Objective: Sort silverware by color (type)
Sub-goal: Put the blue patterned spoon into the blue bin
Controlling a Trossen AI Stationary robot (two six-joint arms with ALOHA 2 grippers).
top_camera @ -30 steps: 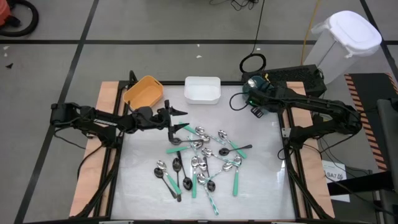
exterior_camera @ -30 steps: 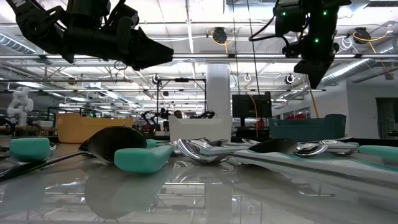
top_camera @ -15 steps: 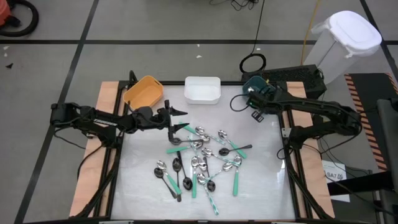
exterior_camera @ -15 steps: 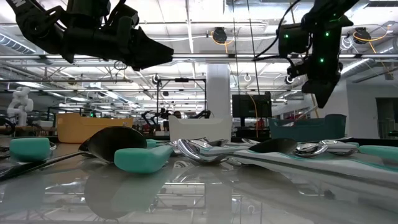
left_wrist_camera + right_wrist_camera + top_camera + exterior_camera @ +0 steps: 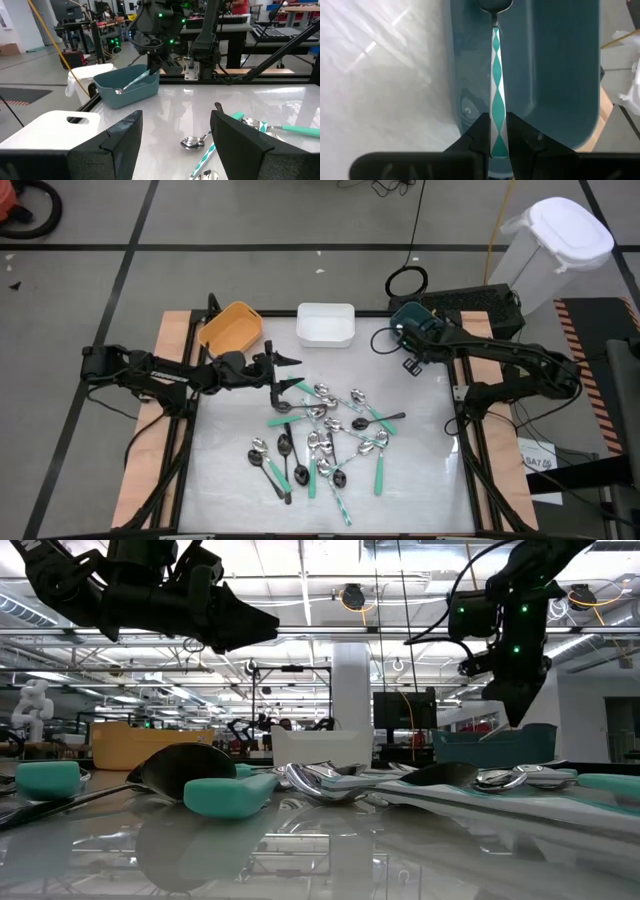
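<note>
Several small spoons (image 5: 325, 430) with black, mint-green or silver handles lie in a loose pile on the white table top. My right gripper (image 5: 497, 131) hangs over the teal bin (image 5: 405, 315) at the far right and is shut on one spoon with a green-and-white diamond handle. In the left wrist view that spoon (image 5: 134, 81) slants down inside the teal bin (image 5: 127, 90). My left gripper (image 5: 175, 145) is open and hovers above the table's left part, near the pile's far-left edge (image 5: 285, 375). My right gripper pinches the diamond-patterned spoon's handle (image 5: 497, 107) near its free end between its two fingers. The fingers point down into the bin from above, and the spoon sticks out at an angle to them. Its bowl (image 5: 495, 4) hangs lowest, inside the bin; whether it touches the floor I cannot tell.
An orange bin (image 5: 232, 327) and a white bin (image 5: 325, 325) stand along the far edge, left of the teal one. A white lidded container (image 5: 555, 240) stands off the table at far right. Bare table lies between the pile and the right edge.
My right gripper has come down toward the teal bin, carrying the diamond-handled spoon with it, still shut. The left arm and the pile have stayed where they were.
</note>
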